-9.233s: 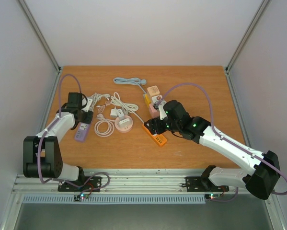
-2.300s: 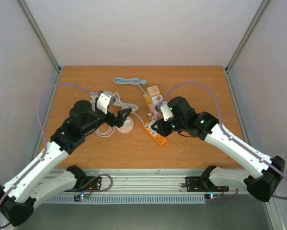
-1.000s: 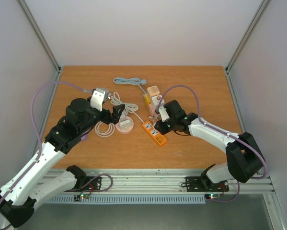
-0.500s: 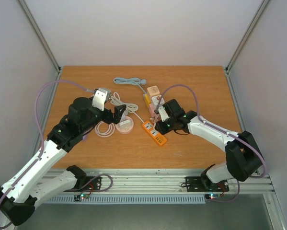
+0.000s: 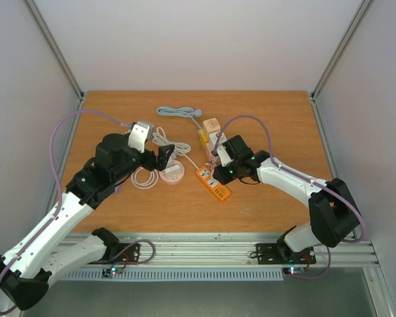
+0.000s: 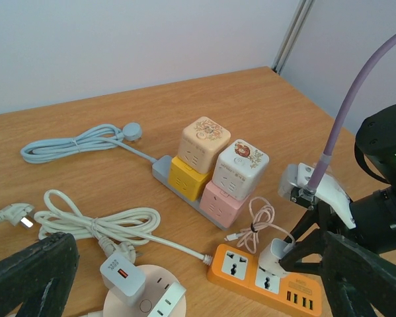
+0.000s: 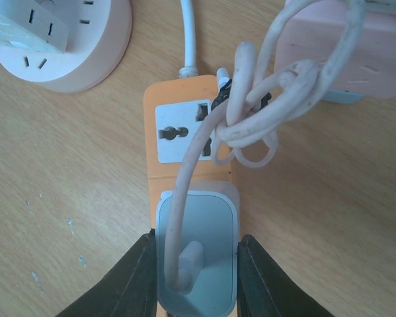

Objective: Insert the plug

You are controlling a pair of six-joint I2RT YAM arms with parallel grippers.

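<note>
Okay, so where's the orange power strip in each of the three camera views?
Top external: the orange power strip lies angled, mid-table, just right of centre.
Left wrist: along the bottom edge, right of centre.
Right wrist: mid-frame, running down to the bottom edge, its near end under the white charger.
Shared landmark: the round pink socket, left of the strip in every view.

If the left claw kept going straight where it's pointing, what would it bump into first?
Probably nothing nearby on the table: the white charger sitting on the round pink socket hub is well below the open left gripper. Depth is hard to judge, but it should skim over the orange power strip too.
</note>
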